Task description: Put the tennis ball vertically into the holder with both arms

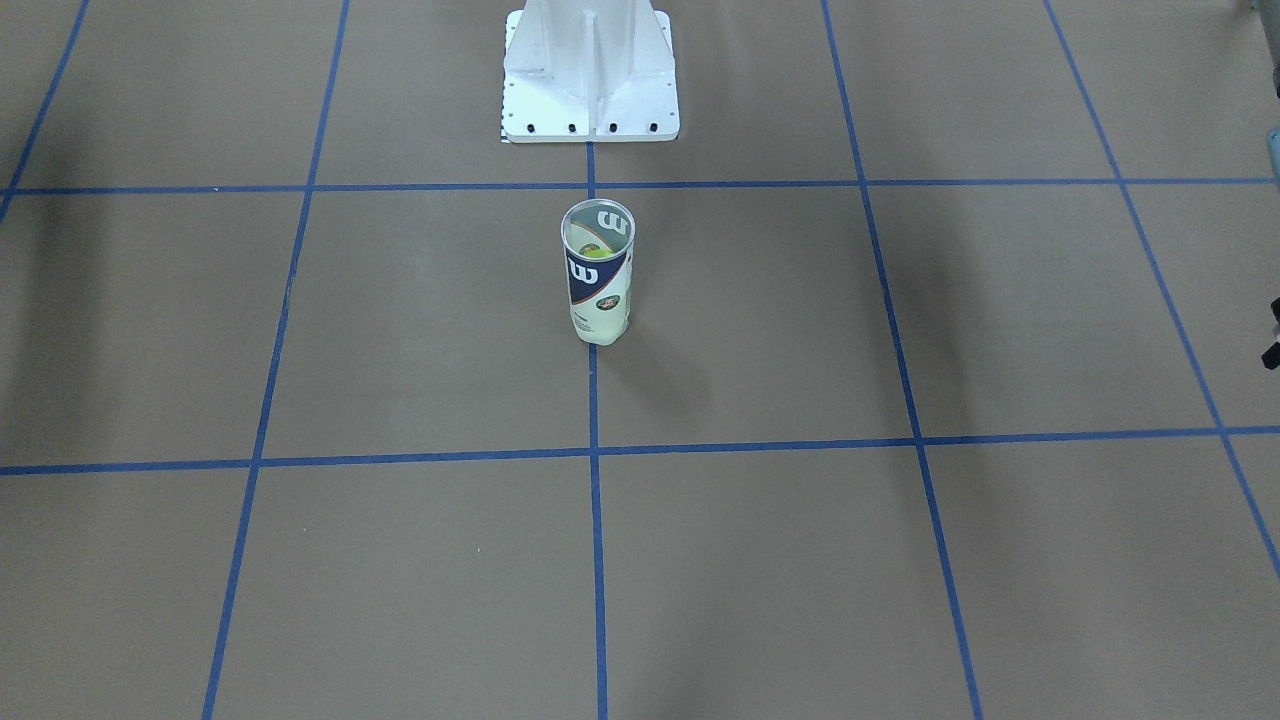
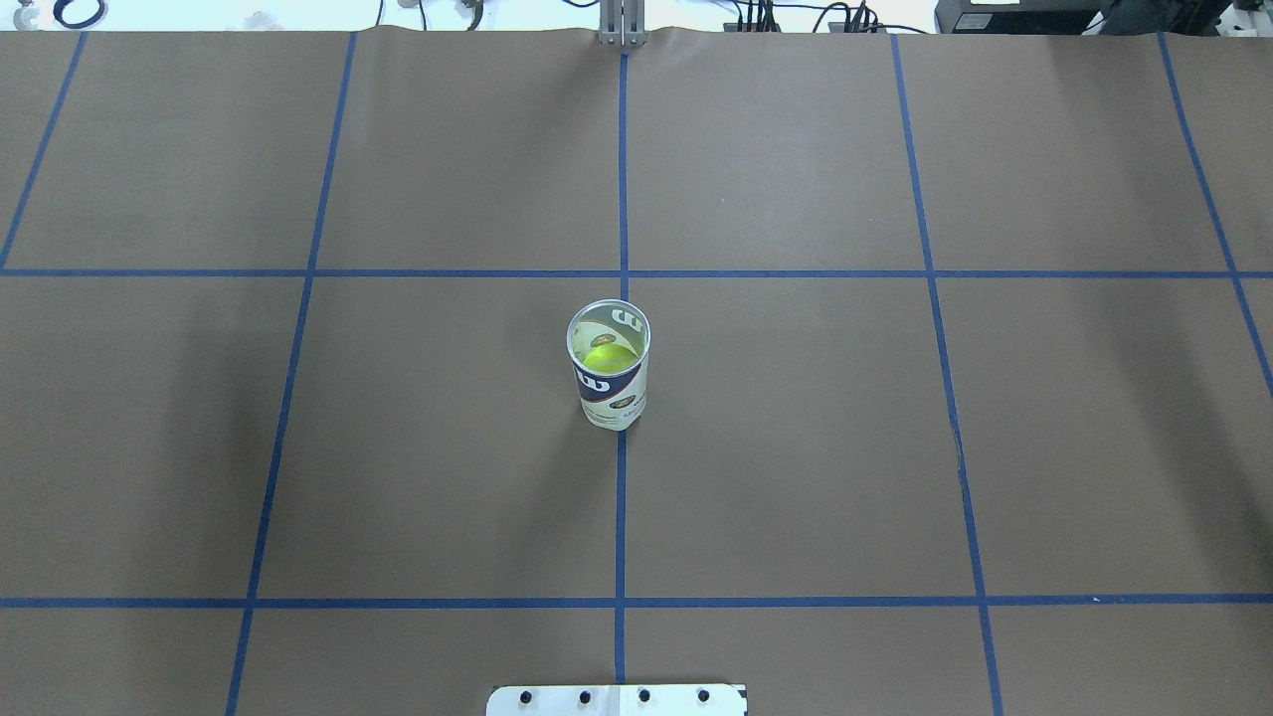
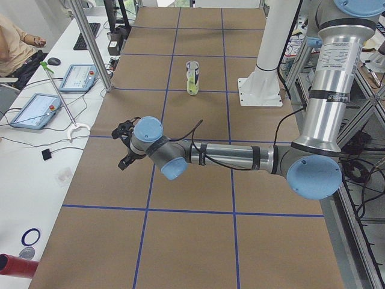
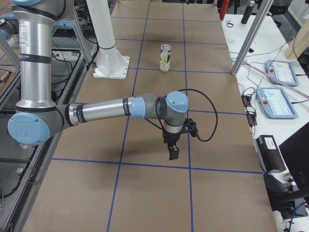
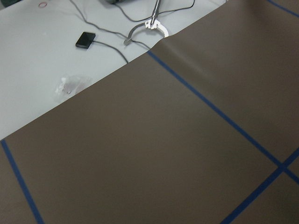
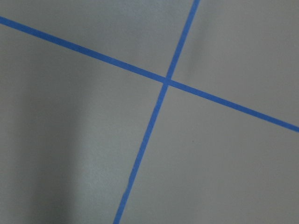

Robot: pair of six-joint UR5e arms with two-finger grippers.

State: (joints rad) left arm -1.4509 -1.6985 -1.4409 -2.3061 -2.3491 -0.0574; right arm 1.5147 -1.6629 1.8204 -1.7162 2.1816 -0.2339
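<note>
Left gripper [image 3: 124, 146]: left end of table [image 3: 186, 241]; fingers open.
Right gripper [image 4: 173, 147]: right end; fingers open too.
Holder [image 2: 612, 390]: upright mid-table, tennis ball [image 2: 609, 356] inside.
Advice: leave it untouched.

The holder [image 2: 619, 396] bears a white W logo [image 2: 594, 383] on its navy band, facing six o'clock in the overhead view. At five o'clock from it sits a round emblem [image 2: 625, 403], too small to read.

Holder [image 2: 609, 373] upright at table [image 2: 796, 447] ctr, bare paper all round, mouth open upward; white pedestal [image 1: 590, 75] nr, robot side.
</note>
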